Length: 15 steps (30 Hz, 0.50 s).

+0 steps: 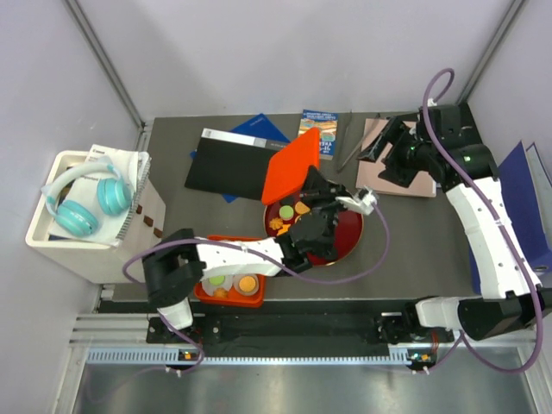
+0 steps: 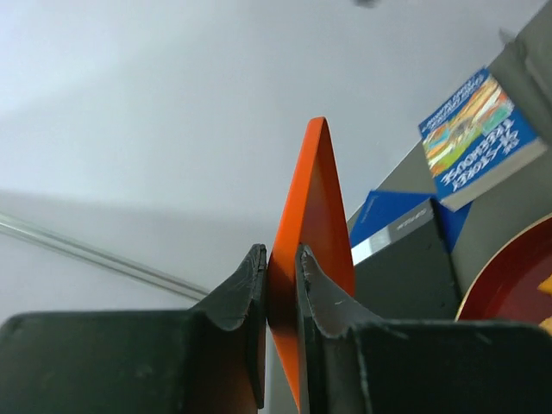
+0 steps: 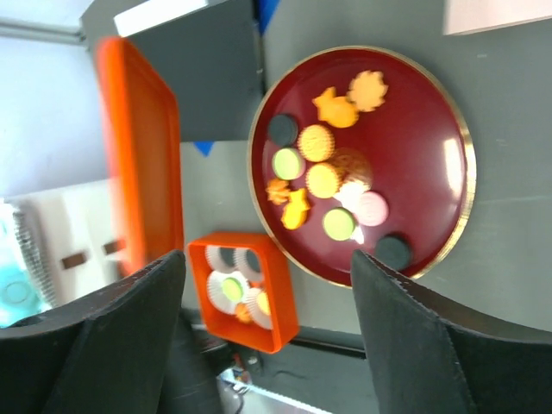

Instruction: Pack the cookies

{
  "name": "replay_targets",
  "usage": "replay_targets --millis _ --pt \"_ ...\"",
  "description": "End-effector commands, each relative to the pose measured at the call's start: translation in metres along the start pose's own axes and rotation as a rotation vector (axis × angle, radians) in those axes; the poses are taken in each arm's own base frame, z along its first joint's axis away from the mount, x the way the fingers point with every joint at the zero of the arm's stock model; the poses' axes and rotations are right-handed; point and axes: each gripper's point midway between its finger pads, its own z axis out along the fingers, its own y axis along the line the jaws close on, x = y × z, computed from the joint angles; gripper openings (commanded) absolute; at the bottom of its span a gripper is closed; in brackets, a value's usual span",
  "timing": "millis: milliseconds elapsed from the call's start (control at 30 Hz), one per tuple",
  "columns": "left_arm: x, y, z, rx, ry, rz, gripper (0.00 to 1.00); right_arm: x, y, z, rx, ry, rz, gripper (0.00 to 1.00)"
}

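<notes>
Sitting by table's front edge: square orange box, some cookies inside.
Left gripper: clamped on thin, smooth orange lid, tilted.
Below it: most cookies, discs and leaf shapes, on glossy round red plate.
Right gripper: spread wide, empty.
Table: dark grey, matte.
Left wrist only: lid edge-on.

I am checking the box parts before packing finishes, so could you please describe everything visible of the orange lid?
The orange lid is a flat rectangle with rounded corners and a shallow raised rim, seemingly smooth plastic. It is held up, tilted, over the black folder and the far-left rim of the red plate. The left gripper pinches one edge; nothing else visibly touches it.
</notes>
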Motion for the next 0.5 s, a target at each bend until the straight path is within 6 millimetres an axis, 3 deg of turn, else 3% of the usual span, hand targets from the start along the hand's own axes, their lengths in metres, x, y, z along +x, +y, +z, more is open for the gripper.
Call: replay_targets --millis 0,133,267,467 --pt "-0.003 0.040 -0.016 -0.167 -0.018 0.139 0.00 -0.011 0.028 0.006 -0.133 -0.004 0.007 0.78" --pt "0.003 0.032 -0.025 -0.185 -0.033 0.199 0.00 -0.006 0.033 0.019 -0.176 0.044 -0.036 0.79" --pt "-0.001 0.028 -0.036 -0.229 -0.067 0.236 0.00 0.007 0.024 0.039 -0.178 0.110 -0.039 0.79" --pt "-0.007 0.016 -0.043 -0.210 -0.096 0.226 0.00 0.012 0.041 0.053 -0.311 0.138 -0.049 0.79"
